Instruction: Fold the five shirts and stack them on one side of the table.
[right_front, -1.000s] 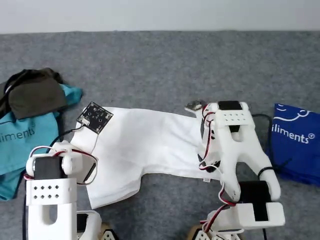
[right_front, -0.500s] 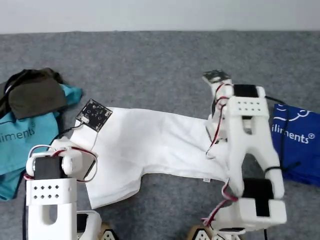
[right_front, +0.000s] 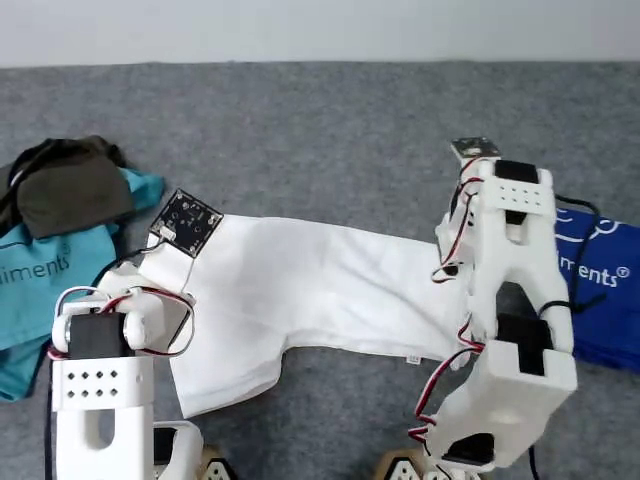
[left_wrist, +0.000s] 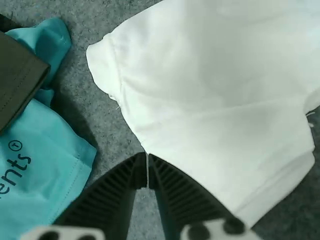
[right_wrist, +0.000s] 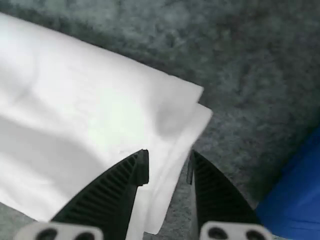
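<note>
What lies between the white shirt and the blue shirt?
Nothing lies there. In the right wrist view, a bare strip of the grey table separates the white shirt from the blue shirt.

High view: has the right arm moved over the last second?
Yes. The right arm has swung right and toward the table's far edge, from over the white shirt to that shirt's end, next to the blue shirt.
</note>
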